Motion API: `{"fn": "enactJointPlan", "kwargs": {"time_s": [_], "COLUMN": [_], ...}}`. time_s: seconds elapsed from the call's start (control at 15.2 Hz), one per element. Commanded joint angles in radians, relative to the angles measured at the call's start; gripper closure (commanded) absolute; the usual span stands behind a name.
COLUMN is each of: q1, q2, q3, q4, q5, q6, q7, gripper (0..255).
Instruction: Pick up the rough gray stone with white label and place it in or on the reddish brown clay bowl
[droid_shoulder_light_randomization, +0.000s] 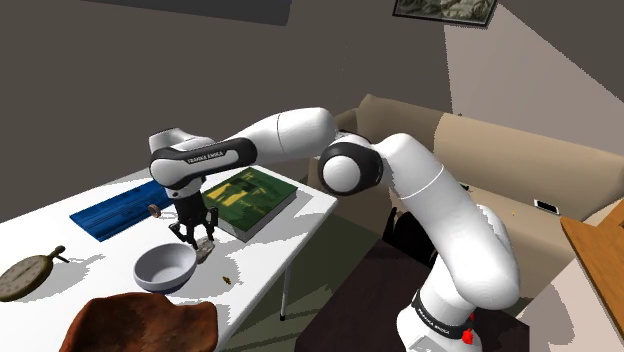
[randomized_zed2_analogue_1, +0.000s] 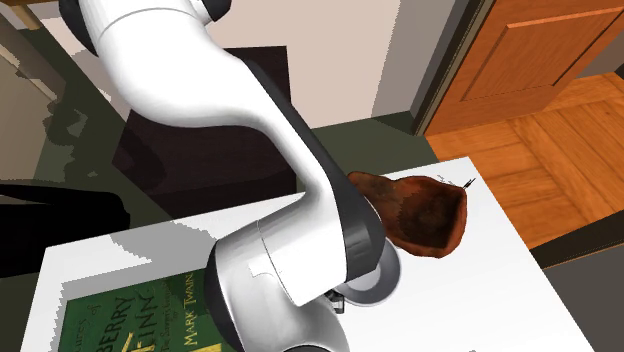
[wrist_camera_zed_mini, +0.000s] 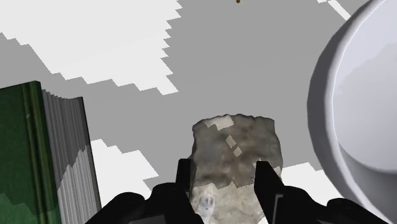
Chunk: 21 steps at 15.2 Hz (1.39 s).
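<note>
Claw (wrist_camera_zed_mini: 222, 167) is part-closed, fingers clamped on both sides of the rough, blocky grey stone (wrist_camera_zed_mini: 236, 147). Stone is mid-worktop (droid_shoulder_light_randomization: 105, 250), between the green book (droid_shoulder_light_randomization: 250, 198) and a smooth pale round bowl (droid_shoulder_light_randomization: 164, 268). The lumpy reddish-brown clay bowl (droid_shoulder_light_randomization: 140, 322) sits at the worktop's near edge in the shoulder view, apart from the stone.

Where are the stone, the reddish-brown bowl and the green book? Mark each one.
stone (wrist_camera_zed_mini: 236, 149), wrist view, middle of its rough grey face.
reddish-brown bowl (droid_shoulder_light_randomization: 150, 318), shoulder view, its outer wall.
green book (droid_shoulder_light_randomization: 250, 198), shoulder view, middle of its cover.
</note>
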Motion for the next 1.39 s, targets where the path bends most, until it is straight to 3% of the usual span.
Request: {"fn": "enactJointPlan", "kwargs": {"time_s": [0.0,0.07,0.13,0.92,0.99,1.12,1.19,1.32], "q1": [0.005,-0.001,0.009,0.004,0.004,-0.082,-0.106,-0.101], "q2": [0.021,0.003,0.063,-0.012,-0.012,-0.072,-0.102,-0.098], "q3": [-0.001,0.0,-0.005,0.003,0.003,-0.001,-0.004,-0.006], "q4": [-0.005,-0.057,0.046,0.048,0.048,-0.127,-0.208,-0.225], "q5": [0.0,0.0,-0.003,0.006,0.006,0.19,0.25,0.254], "q6": [-0.033,-0.001,-0.042,-0.118,-0.118,0.115,0.213,0.236], "q7": [0.001,0.001,-0.006,0.0,0.0,0.304,0.392,0.39], "gripper": [255,255,255,255,0,0,0,0]}}
